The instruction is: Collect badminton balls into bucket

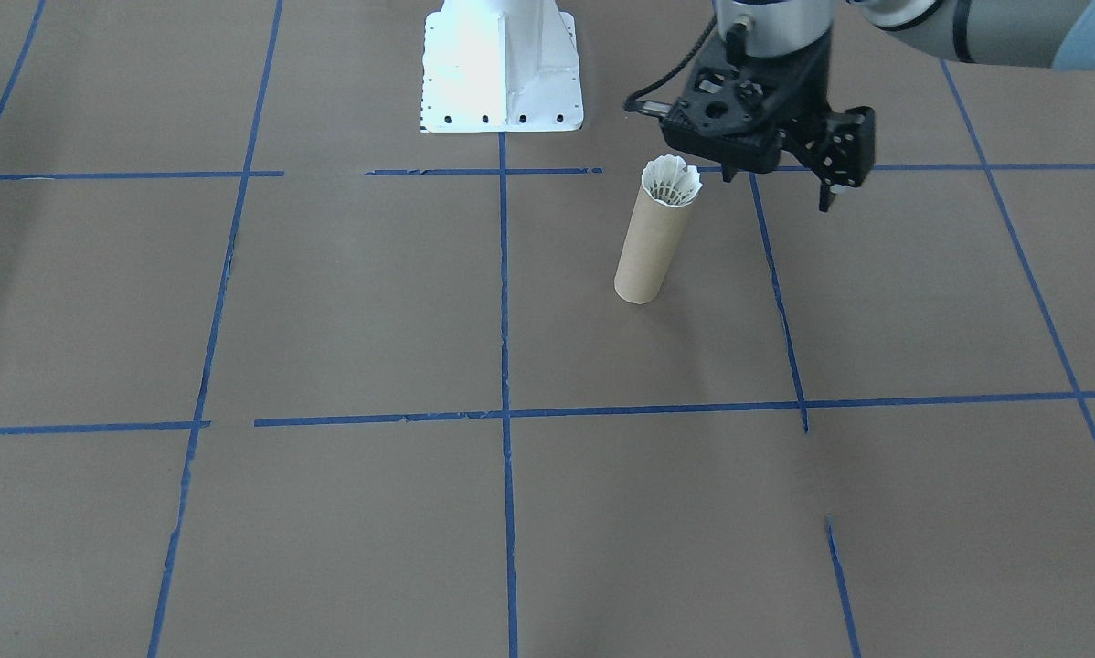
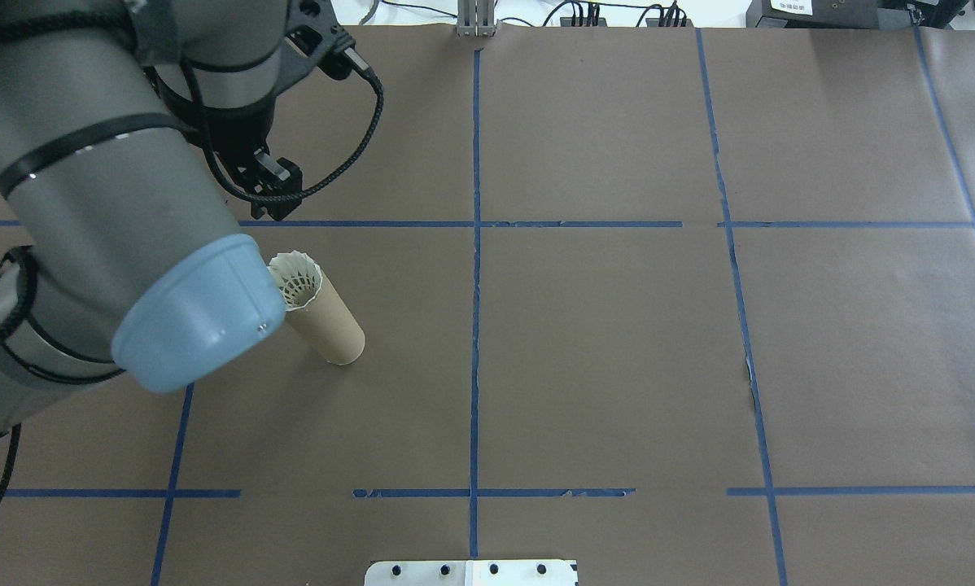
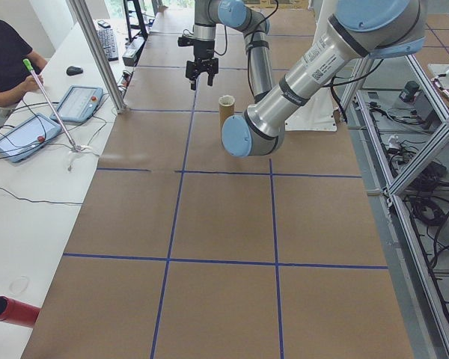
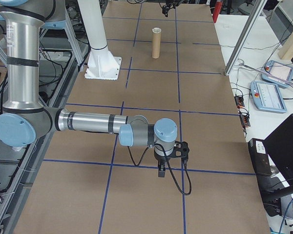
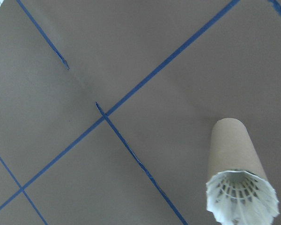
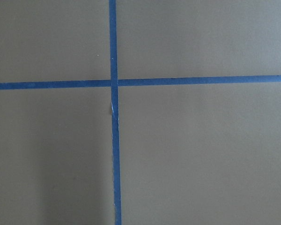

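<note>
Shuttlecock [image 1: 673, 180] skirt overhangs bucket [image 1: 649, 247] rim; open-jawed left gripper [image 1: 785, 183] beside it.

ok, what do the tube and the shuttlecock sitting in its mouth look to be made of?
Tube: looks like cardboard, given its matte, plain brown wall with no gloss or print.
Shuttlecock: white; the skirt shows a moulded lattice of ribs and holes in the left wrist view, which suggests plastic rather than real feathers, though that stays uncertain. Its tip is hidden inside the tube.

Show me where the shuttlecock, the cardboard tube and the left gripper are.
shuttlecock [image 1: 673, 180], exterior front-facing view, feather skirt.
cardboard tube [image 1: 646, 251], exterior front-facing view, outer wall.
left gripper [image 1: 779, 187], exterior front-facing view, between the fingertips.
</note>
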You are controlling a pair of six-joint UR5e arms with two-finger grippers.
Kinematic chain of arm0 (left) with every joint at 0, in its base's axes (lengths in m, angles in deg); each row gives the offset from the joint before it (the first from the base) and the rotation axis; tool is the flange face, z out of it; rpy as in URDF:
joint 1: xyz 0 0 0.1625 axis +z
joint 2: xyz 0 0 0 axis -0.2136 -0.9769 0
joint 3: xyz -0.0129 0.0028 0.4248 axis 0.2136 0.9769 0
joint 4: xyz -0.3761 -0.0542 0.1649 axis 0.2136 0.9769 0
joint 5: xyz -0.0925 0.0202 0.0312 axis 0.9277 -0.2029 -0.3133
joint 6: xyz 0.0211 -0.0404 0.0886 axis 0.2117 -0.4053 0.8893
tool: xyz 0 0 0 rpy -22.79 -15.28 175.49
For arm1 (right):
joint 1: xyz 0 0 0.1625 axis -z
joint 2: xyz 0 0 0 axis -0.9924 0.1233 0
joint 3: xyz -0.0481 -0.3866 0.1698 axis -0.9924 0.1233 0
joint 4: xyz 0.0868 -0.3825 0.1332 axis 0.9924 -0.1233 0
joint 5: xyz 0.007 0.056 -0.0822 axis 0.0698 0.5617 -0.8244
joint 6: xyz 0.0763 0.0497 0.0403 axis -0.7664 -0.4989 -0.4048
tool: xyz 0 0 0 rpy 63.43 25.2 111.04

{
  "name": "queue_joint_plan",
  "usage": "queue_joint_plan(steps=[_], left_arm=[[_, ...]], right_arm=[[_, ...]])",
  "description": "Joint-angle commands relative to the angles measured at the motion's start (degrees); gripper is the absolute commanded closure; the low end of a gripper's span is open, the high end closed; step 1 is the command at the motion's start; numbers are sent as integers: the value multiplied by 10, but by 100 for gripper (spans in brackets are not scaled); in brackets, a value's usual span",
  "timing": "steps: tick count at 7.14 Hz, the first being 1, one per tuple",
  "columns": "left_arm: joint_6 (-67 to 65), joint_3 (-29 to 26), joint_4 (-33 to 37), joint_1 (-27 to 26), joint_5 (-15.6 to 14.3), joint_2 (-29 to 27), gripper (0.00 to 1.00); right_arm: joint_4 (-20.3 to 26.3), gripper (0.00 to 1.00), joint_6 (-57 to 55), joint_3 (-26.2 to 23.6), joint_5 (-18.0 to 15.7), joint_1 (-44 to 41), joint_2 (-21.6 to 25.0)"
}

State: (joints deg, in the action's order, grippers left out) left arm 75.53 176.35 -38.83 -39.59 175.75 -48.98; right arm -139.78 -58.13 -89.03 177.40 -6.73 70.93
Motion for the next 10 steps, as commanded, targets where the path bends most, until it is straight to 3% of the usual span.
queue_joint_plan(steps=[1, 2, 4, 6, 8, 10], left_arm=[[66, -61, 241, -126, 85, 150, 0], [78, -92, 300, -170, 156, 208, 0], [80, -109, 304, -221, 178, 276, 0], [92, -109, 317, -297, 258, 390, 0], [99, -115, 323, -342, 275, 453, 0], [100, -146, 340, -349, 273, 475, 0]], right_arm=[[0, 0, 0, 0, 0, 0, 0], [0, 0, 0, 0, 0, 0, 0], [0, 0, 0, 0, 0, 0, 0], [0, 0, 0, 0, 0, 0, 0], [0, 0, 0, 0, 0, 0, 0], [0, 0, 0, 0, 0, 0, 0]])
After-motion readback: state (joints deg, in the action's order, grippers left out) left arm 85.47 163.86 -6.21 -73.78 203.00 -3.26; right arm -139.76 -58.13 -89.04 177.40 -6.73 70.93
